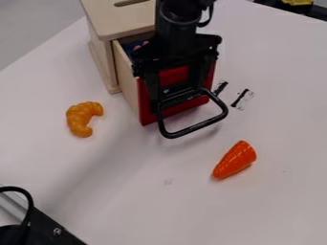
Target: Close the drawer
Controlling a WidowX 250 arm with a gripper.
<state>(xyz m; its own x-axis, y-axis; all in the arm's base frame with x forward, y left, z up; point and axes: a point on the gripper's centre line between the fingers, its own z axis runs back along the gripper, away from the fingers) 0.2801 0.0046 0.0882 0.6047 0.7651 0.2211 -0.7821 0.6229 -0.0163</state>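
A toy croissant and an orange toy carrot lie well apart on a white tabletop, a yellow object at the upper right.

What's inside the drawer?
Inside the drawer, something dark blue and something pinkish show. The gripper, arm and cabinet hide the rest.

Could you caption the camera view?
Black gripper at a partly open, red-fronted wooden drawer, with toy croissant and carrot nearby.

The black arm hangs from the top edge, its tool pointing down, fingers apart.
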